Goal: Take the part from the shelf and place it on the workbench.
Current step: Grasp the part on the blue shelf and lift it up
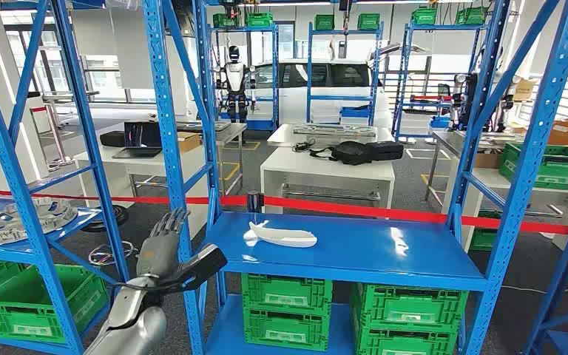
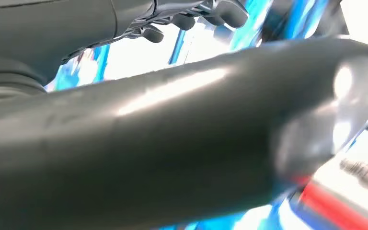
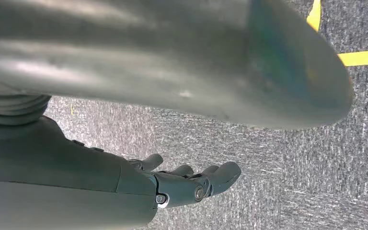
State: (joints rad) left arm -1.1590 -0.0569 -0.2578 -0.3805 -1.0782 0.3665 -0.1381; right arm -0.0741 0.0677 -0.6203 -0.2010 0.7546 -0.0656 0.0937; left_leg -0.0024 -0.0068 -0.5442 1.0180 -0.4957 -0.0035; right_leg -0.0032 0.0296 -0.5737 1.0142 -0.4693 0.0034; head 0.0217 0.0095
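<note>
White part (image 1: 279,235) lies untouched on the blue shelf (image 1: 414,259) at frame centre, so nothing is done yet: the left hand (image 1: 168,248), lower left, is raised with fingers spread and empty, while the right hand (image 3: 191,184) apparently hangs loosely open over carpet.

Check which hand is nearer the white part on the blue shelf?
Left. The left hand is raised beside the shelf upright, just left of the white part, holding nothing. The right hand hangs over grey carpet with its fingers apart, well away from the shelf.
</note>
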